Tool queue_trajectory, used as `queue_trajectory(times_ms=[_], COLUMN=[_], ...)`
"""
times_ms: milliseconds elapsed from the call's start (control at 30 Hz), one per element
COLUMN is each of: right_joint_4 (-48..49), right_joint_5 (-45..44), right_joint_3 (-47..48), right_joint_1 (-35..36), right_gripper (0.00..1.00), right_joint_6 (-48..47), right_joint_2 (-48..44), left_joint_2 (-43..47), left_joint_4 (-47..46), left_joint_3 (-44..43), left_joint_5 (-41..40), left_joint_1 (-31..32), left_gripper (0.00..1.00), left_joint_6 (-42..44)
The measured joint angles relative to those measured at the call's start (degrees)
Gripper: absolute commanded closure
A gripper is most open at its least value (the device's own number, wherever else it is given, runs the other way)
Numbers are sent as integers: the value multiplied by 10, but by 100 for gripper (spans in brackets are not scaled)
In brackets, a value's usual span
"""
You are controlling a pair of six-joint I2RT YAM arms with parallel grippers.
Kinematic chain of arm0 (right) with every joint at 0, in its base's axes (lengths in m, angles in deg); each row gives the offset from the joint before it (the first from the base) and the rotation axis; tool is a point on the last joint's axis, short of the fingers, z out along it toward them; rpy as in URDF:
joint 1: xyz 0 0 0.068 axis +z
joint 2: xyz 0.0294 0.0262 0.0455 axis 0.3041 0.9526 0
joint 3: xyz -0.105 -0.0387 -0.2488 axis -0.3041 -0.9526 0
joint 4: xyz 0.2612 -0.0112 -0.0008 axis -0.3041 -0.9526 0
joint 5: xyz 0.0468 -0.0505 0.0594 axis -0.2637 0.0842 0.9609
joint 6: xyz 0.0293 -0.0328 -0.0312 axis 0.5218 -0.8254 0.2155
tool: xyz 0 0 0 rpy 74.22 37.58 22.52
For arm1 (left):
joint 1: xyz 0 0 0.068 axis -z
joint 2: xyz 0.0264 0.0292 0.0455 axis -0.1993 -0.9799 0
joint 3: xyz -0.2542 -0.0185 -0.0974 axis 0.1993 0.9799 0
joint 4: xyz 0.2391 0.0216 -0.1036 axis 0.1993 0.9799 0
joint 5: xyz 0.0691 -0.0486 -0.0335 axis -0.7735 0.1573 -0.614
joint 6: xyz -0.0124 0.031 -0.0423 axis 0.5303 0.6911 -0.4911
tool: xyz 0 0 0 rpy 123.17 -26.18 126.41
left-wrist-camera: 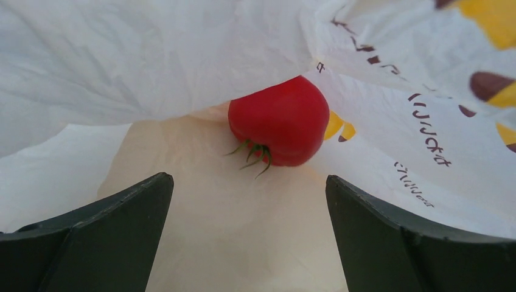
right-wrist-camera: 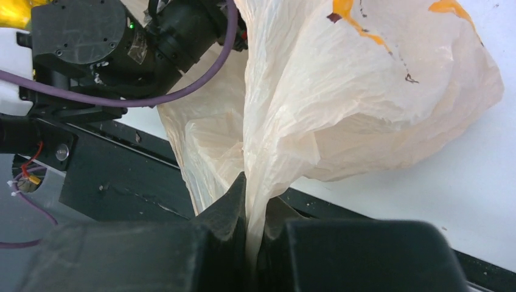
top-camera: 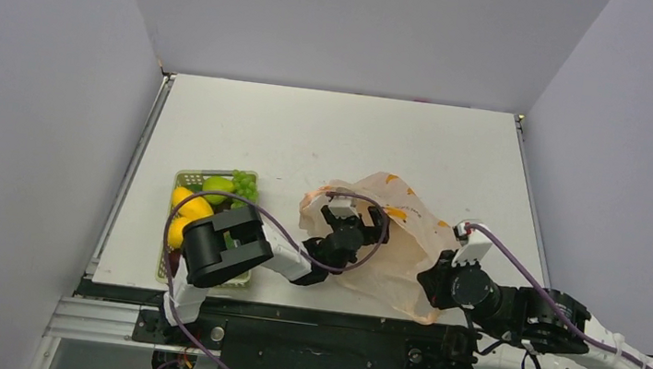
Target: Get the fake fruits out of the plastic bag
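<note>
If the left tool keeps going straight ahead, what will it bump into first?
Probably the red fake fruit inside the plastic bag. It sits straight ahead of the open left tool, though the bag's drooping film above it might brush first.

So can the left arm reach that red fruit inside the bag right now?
Probably yes: the left gripper is open inside the plastic bag, the red fruit lies straight ahead, nothing between, though bag film drapes over its top.

Pale peach plastic bag [right-wrist-camera: 341,91] (yellow-orange printed bananas); glossy red fruit [left-wrist-camera: 277,121], green calyx.
</note>
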Motion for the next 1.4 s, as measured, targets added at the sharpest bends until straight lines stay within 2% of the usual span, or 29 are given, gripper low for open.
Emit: queue_trajectory(times_ms=[200,433,567,667,733,833,933,1000,1033,1200,1333,1400], right_joint_4=[3,11,10,10,10,10,10,11,11,11,11,11], right_joint_5=[4,15,23,24,24,24,28,29,30,36,38,39], right_joint_3=[0,-22,-31,-31,-31,-31,-31,-33,-35,-48,-49,-49], right_joint_1=[0,0,0,0,0,0,0,0,0,0,0,0], right_gripper=[100,100,100,100,100,100,100,100,100,100,100,100], right_joint_6=[-10,-17,-16,-15,-12,-8,-5,-3,-2,-2,-2,-6], right_joint_2=[10,5,-3,-16,-26,-35,-34,-34,-34,-33,-33,-34], left_joint_2=[-59,-169,-236,-259,-266,-277,-286,-287,-287,-286,-258,-228], left_joint_4=[-47,-198,-193,-149,-137,-137,-133,-135,-140,-187,-204,-217], left_joint_3=[-62,-136,-203,-250,-268,-292,-307,-308,-307,-262,-180,-125], left_joint_5=[-19,-23,-41,-57,-68,-69,-58,-52,-49,-40,-37,-34], left_joint_1=[-2,2,7,5,3,-8,-21,-27,-29,-35,-35,-35], left_gripper=[3,3,3,13,25,49,54,61,68,81,99,100], left_joint_6=[58,150,161,155,151,149,147,147,147,151,150,144])
